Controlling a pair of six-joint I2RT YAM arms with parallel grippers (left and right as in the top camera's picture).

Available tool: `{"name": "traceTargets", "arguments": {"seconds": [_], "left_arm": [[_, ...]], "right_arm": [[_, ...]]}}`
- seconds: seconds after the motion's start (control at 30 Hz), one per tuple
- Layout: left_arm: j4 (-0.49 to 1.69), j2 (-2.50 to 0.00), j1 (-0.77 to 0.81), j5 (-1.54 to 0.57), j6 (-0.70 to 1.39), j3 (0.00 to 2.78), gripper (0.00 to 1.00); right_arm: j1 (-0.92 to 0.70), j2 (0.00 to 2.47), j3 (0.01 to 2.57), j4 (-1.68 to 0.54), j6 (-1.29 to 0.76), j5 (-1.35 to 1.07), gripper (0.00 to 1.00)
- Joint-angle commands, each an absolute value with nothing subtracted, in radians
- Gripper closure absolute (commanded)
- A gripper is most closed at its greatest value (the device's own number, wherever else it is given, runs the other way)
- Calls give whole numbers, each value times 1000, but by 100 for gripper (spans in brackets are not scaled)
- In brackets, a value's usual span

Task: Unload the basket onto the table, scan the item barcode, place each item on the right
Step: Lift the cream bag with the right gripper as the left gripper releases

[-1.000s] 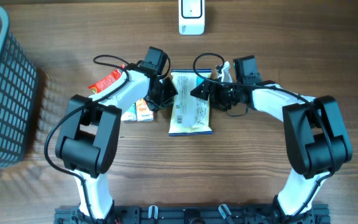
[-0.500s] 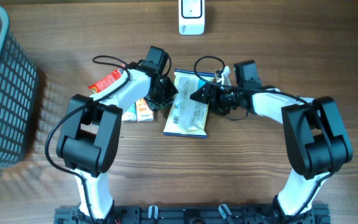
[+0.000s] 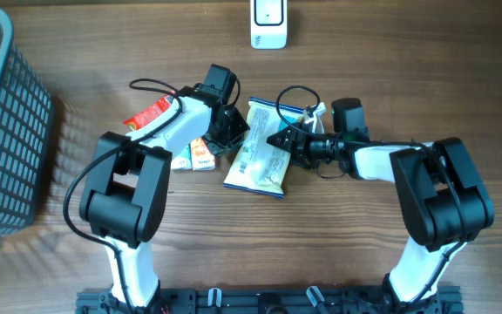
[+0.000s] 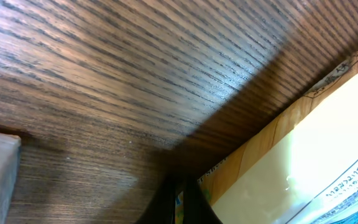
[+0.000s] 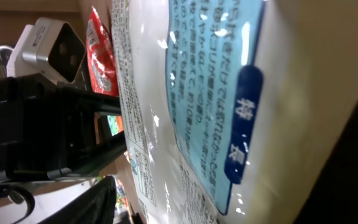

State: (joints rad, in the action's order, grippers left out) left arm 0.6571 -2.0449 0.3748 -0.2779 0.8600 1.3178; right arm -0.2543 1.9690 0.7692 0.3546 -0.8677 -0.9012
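The item, a white and yellow packet of cleaning wipes with a blue label, lies tilted on the table between both arms. My left gripper (image 3: 234, 131) is shut on the packet's upper left edge; in the left wrist view its dark fingertips (image 4: 182, 205) pinch the thin seam of the packet (image 4: 303, 155). My right gripper (image 3: 279, 139) is open and straddles the packet's right side. In the right wrist view the packet (image 5: 216, 93) fills the space between the jaws, with one finger (image 5: 86, 205) at lower left. I cannot make out a barcode. The white scanner (image 3: 268, 23) stands at the table's far edge.
A grey mesh basket (image 3: 3, 122) stands at the left edge. A red packet (image 3: 149, 113) and small boxes (image 3: 194, 155) lie beside the left arm. The right arm's cable (image 3: 296, 94) loops over the packet's top right.
The packet's lower end has swung to the left and it now lies more tilted. My right gripper has moved lower along its right side, its jaws narrowing. The left gripper has stayed shut on it.
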Motion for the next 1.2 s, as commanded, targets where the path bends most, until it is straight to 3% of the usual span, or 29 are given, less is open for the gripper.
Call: {"name": "traceTargets", "arguments": {"seconds": [0.0, 0.1, 0.3, 0.6, 0.93, 1.17], "left_arm": [[675, -2143, 369, -175, 880, 1274, 96], [675, -2143, 375, -193, 880, 1274, 96], [678, -2143, 398, -193, 880, 1274, 96], [685, -2143, 400, -193, 879, 1274, 96], [708, -2069, 342, -216, 868, 1274, 96], [728, -1887, 257, -211, 788, 1274, 96]], "right_arm": [[-303, 2041, 725, 363, -898, -812, 49], [-329, 2041, 725, 364, -920, -791, 59], [-350, 2041, 725, 399, -918, -781, 60], [-320, 2040, 725, 438, -890, -791, 96], [-273, 1993, 730, 591, -889, -918, 96], [-273, 1856, 776, 639, -801, -830, 95]]}}
